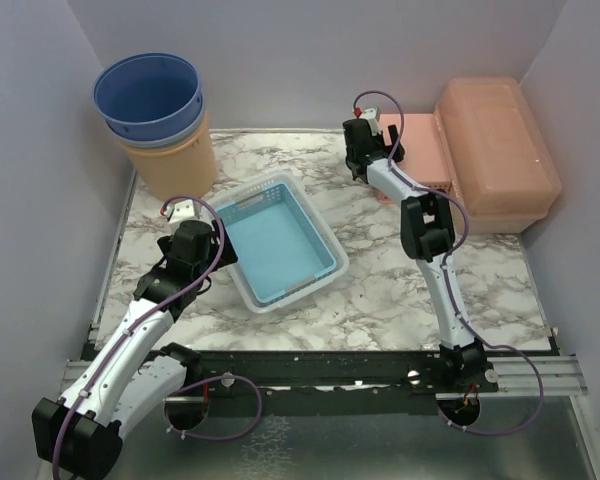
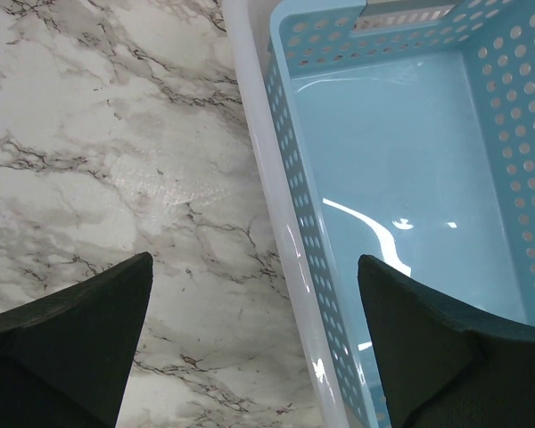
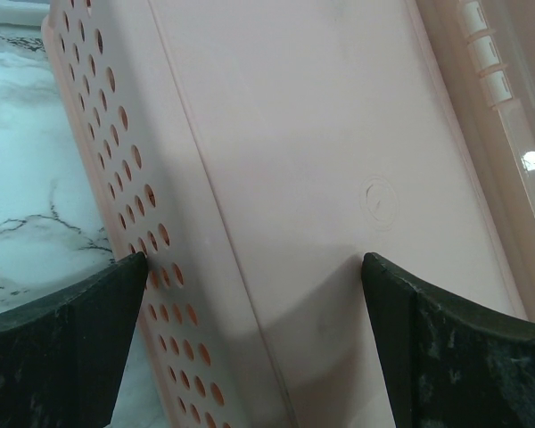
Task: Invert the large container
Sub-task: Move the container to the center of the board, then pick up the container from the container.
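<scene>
Right claw [image 1: 364,140] hangs wide apart over the pink basket [image 1: 421,150], just beside our large container [image 1: 500,150] at the far right of the surface [image 1: 380,290]. Left claw [image 1: 180,212] gapes above the empty blue basket [image 1: 280,245]. We judge the lidded box light, slick and slightly flexible, its contents unclear; the rim lip looks best to grip.

The desk [image 1: 380,290] has a white marble pattern with grey-brown veins. Plain pale grey walls [image 1: 30,130] close it on the left, back and right. Along its near edge runs a dark rail [image 1: 330,366], and below that lies a dull metal sheet [image 1: 380,447]. The light is soft.
</scene>
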Motion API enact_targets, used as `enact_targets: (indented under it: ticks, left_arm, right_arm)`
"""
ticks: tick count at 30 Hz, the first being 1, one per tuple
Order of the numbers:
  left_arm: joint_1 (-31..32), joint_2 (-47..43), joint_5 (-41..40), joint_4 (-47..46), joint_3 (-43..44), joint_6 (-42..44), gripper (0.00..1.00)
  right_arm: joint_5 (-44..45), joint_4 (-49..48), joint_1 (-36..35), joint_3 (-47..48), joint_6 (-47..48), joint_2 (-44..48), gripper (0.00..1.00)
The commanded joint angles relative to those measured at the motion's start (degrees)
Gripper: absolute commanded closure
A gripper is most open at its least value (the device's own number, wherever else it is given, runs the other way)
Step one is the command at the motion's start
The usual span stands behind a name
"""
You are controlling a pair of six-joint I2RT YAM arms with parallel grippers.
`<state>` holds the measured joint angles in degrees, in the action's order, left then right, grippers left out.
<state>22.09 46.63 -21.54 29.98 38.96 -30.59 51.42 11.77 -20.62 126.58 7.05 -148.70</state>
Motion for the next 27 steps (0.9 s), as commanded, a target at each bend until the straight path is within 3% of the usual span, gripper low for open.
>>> enact_targets:
  ticks: [1, 6, 15, 20, 27]
  left_arm:
    - [-0.4, -0.3, -0.8, 0.2, -0.1, 0.0, 0.02]
    - [-0.4, 0.6, -0.8, 0.3, 0.0, 0.2, 0.02]
    - [-0.4, 0.6, -0.6, 0.2, 0.0, 0.2, 0.02]
    - [-0.4, 1.0, -0.4, 0.3, -0.1, 0.2, 0.01]
    - [-0.4, 2.0, -0.2, 0.2, 0.1, 0.3, 0.01]
  right_arm:
    - [-1.0, 5.9, 2.9, -2.1, -2.7, 0.3, 0.0]
    - [-10.1, 4.0, 2.4, -7.4, -1.3, 6.5, 0.0]
    - [-18.4, 5.6, 1.6, -12.0, -2.6, 16.8, 0.0]
    - [-25.5, 8.9, 1.0, -17.6, -8.4, 24.4, 0.02]
    - [-45.9, 9.6, 1.0, -32.4, -23.2, 39.6, 0.03]
